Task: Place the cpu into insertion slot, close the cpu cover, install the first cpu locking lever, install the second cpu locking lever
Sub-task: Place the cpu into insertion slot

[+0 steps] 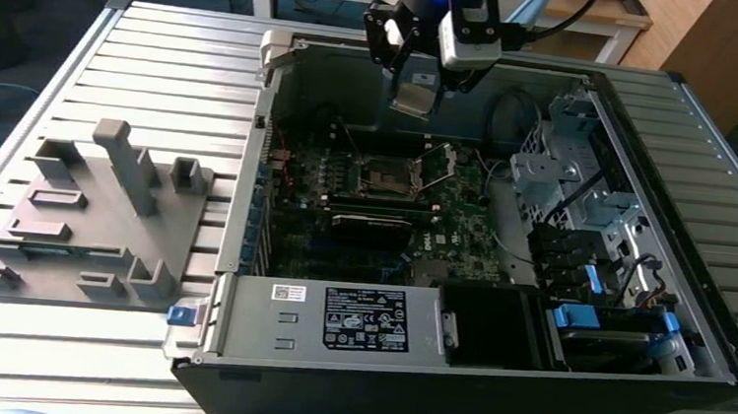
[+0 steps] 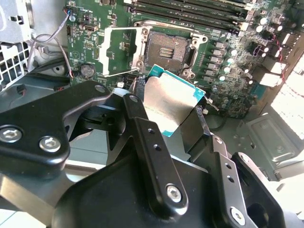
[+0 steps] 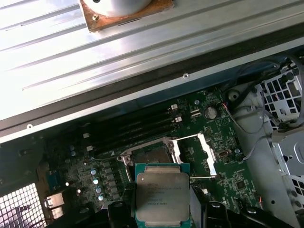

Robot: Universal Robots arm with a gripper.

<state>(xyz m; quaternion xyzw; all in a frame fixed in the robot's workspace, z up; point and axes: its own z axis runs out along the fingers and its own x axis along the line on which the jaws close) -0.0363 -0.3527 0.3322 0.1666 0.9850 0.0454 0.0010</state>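
Clamping the cpu [image 3: 162,194] by opposite edges above the insertion slot [image 2: 166,47], your claw [image 2: 169,99] carries something light, stiff and probably fragile, so grip gently.

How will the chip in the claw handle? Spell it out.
Probably stiff: the chip is a flat plate with a metal lid. Likely slippery: the claw pinches only its edges. Its thin green rim may chip if knocked.
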